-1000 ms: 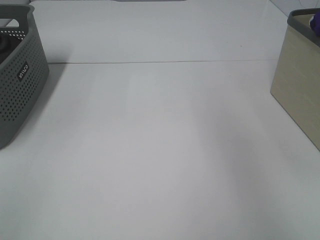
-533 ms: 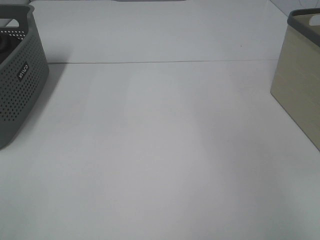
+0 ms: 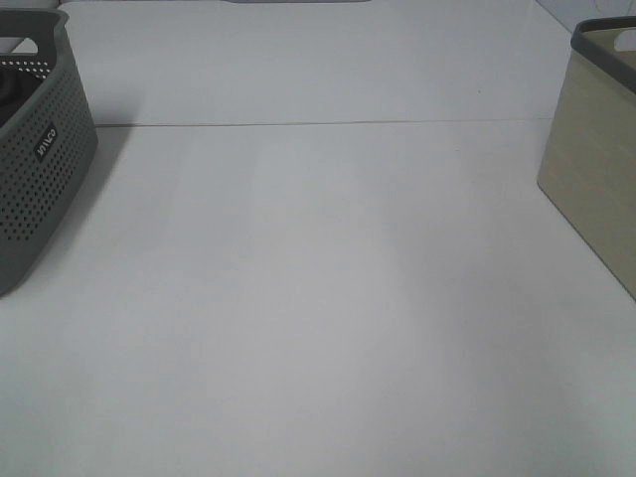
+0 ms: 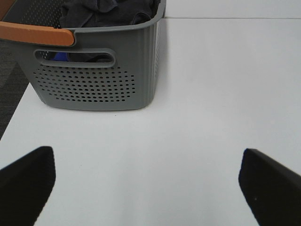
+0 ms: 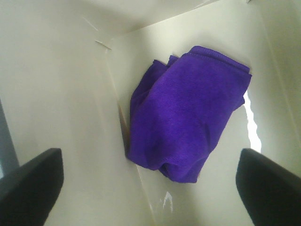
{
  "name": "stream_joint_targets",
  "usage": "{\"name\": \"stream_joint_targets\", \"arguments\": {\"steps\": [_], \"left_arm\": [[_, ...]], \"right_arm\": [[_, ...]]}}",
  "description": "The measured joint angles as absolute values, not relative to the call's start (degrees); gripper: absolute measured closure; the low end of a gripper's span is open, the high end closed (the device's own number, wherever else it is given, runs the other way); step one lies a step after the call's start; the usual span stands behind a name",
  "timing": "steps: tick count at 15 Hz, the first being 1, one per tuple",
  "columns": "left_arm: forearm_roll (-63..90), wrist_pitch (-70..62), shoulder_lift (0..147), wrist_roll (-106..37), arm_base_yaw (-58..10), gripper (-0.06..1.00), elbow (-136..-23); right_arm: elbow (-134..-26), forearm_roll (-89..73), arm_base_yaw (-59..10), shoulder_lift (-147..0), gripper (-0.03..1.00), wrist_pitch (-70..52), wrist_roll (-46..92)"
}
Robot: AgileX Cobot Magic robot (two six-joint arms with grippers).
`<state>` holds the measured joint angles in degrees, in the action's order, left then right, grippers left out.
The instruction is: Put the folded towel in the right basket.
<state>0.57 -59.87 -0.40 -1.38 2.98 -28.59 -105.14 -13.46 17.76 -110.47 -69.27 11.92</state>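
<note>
I count 2 baskets: 1 grey basket (image 3: pixel 35 164) and 1 beige basket (image 3: pixel 594 184). There is 1 towel (image 5: pixel 188 113) and 1 table (image 3: pixel 318 298). There are 2 grippers, left gripper (image 4: pixel 146 155) and right gripper (image 5: pixel 149 157), each showing 2 fingers. The dark cloths (image 4: pixel 108 12) are too bunched to count.

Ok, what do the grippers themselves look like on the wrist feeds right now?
Little of them shows. The left gripper and the right gripper each appear only as two plain, matte black, blocky fingers with softly rounded edges. No cables, markings or arm links are visible in either wrist view, and the high camera shows neither arm.
</note>
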Motion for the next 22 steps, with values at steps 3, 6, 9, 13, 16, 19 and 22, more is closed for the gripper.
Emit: {"name": "stream_joint_targets", "arguments": {"steps": [3, 6, 9, 13, 16, 19, 22], "left_arm": [[0.57, -59.87, -0.4, -1.38, 2.98, -0.05, -28.59], [0.57, -59.87, -0.4, -1.38, 2.98, -0.05, -28.59], [0.57, -59.87, -0.4, -1.38, 2.98, -0.05, -28.59], [0.57, -59.87, -0.4, -1.38, 2.98, -0.05, -28.59], [0.57, -59.87, -0.4, -1.38, 2.98, -0.05, -28.59], [0.57, -59.87, -0.4, -1.38, 2.98, -0.05, -28.59], [0.57, -59.87, -0.4, -1.38, 2.98, -0.05, -28.59]], "right_arm": [[-112.3, -10.66, 12.89, -110.64, 0.01, -69.5, 9.8], [-119.92, -4.47, -0.06, -110.64, 0.01, -69.5, 4.35], [-120.38, -4.18, -4.35, -110.47, 0.01, -69.56, 1.26], [-116.02, -6.3, -4.41, -103.71, 0.01, -69.5, 0.46], [-94.77, -6.65, -4.41, -85.08, 0.01, -64.86, 0.46], [-70.53, -6.88, -4.41, -64.57, 0.01, -58.04, 0.46], [-54.37, -6.88, -4.41, -48.99, 0.01, -55.12, 0.46]]}}
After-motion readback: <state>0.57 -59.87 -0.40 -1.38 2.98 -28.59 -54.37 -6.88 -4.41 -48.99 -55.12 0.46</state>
